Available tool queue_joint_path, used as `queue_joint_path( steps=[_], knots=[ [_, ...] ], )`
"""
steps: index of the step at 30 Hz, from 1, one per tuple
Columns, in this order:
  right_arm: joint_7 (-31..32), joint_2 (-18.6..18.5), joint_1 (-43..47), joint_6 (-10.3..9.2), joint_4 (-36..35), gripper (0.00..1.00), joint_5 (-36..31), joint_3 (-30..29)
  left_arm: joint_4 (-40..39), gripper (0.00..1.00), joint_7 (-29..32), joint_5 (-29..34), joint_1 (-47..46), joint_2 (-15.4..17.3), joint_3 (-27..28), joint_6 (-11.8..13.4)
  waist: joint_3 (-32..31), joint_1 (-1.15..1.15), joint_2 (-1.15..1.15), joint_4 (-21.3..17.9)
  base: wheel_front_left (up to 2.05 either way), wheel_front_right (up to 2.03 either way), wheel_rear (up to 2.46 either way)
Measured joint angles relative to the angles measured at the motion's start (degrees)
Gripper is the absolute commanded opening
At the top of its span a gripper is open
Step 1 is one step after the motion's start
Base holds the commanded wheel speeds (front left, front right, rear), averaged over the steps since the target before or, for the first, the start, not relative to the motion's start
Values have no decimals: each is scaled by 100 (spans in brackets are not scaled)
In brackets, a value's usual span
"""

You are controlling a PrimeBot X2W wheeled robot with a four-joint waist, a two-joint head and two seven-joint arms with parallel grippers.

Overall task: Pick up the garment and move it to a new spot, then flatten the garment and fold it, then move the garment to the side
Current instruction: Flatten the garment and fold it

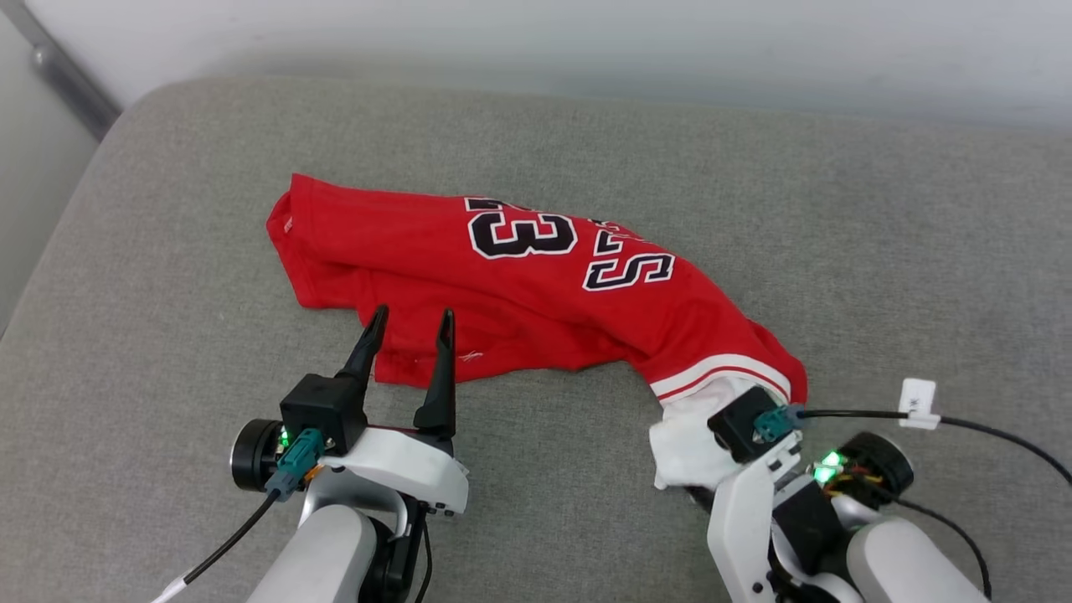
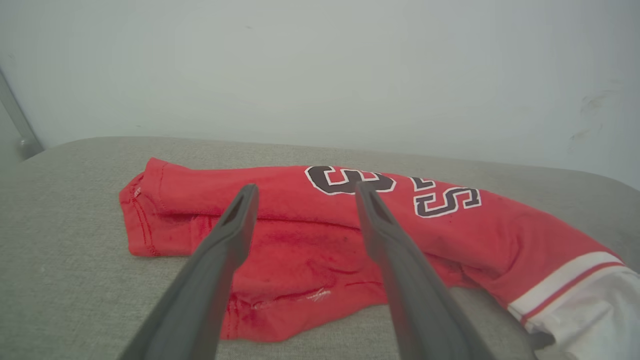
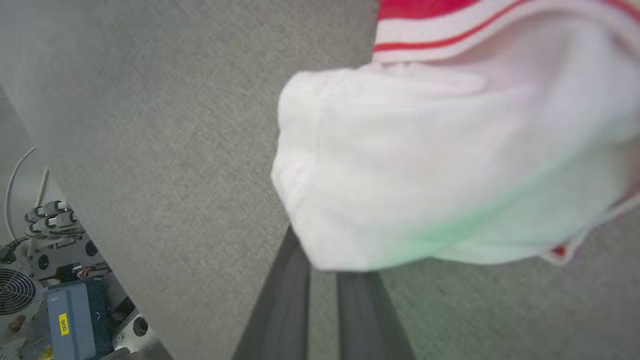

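Note:
The garment (image 1: 519, 285), a red jersey with black "23" and letters, lies crumpled across the grey cushion (image 1: 167, 251). Its white sleeve (image 1: 682, 448) with striped trim points toward the lower right. My left gripper (image 1: 414, 314) is open, its fingertips well above the garment's near red hem; in the left wrist view the left gripper (image 2: 305, 187) frames the garment (image 2: 310, 250). My right gripper (image 1: 741, 423) is at the sleeve. In the right wrist view the right gripper (image 3: 325, 280) has its fingers close together, with the tips hidden under the bunched white sleeve (image 3: 425, 165).
A pale wall (image 1: 586, 42) backs the cushion, and a grey metal bar (image 1: 67, 79) runs at the upper left beside the cushion's rounded corner. A black cable with a white tag (image 1: 917, 402) trails from my right wrist. The robot's base electronics (image 3: 60, 300) sit below the cushion's edge.

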Motion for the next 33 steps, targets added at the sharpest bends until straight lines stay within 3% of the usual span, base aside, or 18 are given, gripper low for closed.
queue_joint_path(
  steps=[6, 9, 10, 13, 22, 25, 26, 28, 29, 30, 31, 33],
  knots=[
    [-661, 16, -181, 8, -711, 0, -183, -387, 38, 100, -7, -1, 103, 0, 4, -2, -232, 0, 0, -151, 0, 0, 0],
    [-902, 110, -318, 8, -800, 0, -415, -1378, 40, 100, -5, -1, 157, 32, -12, -4, -371, 0, 0, -318, 0, 0, 0],
    [-902, 110, -318, 8, -800, 0, -415, -1378, 40, 100, -5, -1, 157, 32, -12, -4, -371, 0, 0, -318, 0, 0, 0],
    [-988, 151, -389, 8, -697, 0, -536, -2136, 9, 100, 37, -1, 165, 37, -64, -3, -375, 0, 0, -377, 0, 0, 0],
    [-1079, 433, -440, 9, 213, 0, -600, -4367, -130, 100, 113, 8, 142, 103, -89, 42, -86, 0, 0, -446, 0, 0, 0],
    [-1170, 491, -410, 9, 771, 0, -633, -5034, -157, 100, 130, 9, 83, 127, -88, 42, 48, 0, 0, -454, 0, 0, 0],
    [-1281, 606, -297, 8, 1281, 0, -700, -5404, -158, 100, 131, 8, 79, 134, -93, 42, 150, 0, 0, -467, 0, 0, 0],
    [-1425, 732, -218, 8, 1591, 0, -708, -5478, -151, 100, 131, 7, 79, 149, -80, 46, 188, 0, 0, -498, 0, 0, 0],
    [-1524, 770, -210, 9, 1699, 10, -700, -5489, -152, 100, 130, 7, 79, 155, -74, 52, 198, 0, 0, -519, 0, 0, 0],
    [-1652, 780, -215, 10, 1770, 48, -678, -5499, -148, 100, 130, 4, 79, 162, -74, 53, 202, 0, 0, -544, 0, 0, 0],
    [-1808, 790, -220, 11, 1828, 100, -649, -5502, -144, 100, 129, 0, 79, 163, -75, 56, 201, 0, 0, -564, 0, 0, 0],
    [-2202, 816, -202, 10, 1886, 100, -610, -5462, -113, 100, 130, -2, 79, 168, -78, 60, 164, 0, 0, -593, 0, 0, 0]
  ],
)
